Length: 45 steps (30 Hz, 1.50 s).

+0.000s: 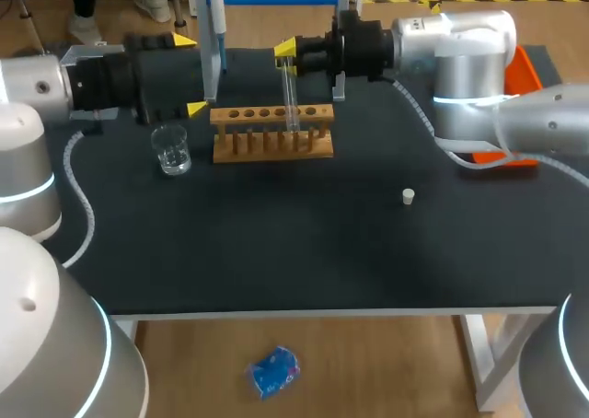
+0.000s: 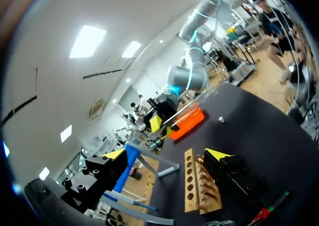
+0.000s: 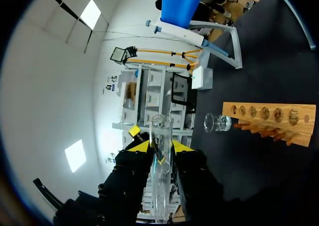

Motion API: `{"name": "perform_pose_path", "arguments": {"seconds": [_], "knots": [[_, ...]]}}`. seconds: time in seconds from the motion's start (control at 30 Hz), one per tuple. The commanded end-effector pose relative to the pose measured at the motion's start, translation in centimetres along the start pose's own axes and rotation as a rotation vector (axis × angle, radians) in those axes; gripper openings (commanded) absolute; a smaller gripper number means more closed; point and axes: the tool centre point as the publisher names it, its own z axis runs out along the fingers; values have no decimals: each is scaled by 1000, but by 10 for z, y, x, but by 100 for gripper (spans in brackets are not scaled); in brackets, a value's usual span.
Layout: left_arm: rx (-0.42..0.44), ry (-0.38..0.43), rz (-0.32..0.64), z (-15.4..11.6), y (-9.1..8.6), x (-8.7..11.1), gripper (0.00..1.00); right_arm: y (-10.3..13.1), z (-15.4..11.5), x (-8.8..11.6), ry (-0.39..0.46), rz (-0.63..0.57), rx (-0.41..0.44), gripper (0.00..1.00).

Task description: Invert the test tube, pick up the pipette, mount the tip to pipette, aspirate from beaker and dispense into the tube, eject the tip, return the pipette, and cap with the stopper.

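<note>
**Tube gripped over the rack, left fingers wide and empty**

Nearest on the black table lies the small white stopper, alone. Farther back stand the glass beaker and, just beside it, the wooden rack. Over the rack the right gripper clamps the test tube about level. The left gripper is spread wide, with nothing between its fingers.

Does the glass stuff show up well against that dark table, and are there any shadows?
Head view: the black table hides nearly all shadows, and the beaker shows mostly by pale edge glints. Right wrist view: the test tube carries white highlights at its rim.
</note>
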Motion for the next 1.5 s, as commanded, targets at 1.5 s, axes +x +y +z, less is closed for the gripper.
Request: {"name": "perform_pose_path", "arguments": {"seconds": [1.5], "knots": [[-24,16,394,16,-31,15,100,0,2,2,22,31,1,0]]}}
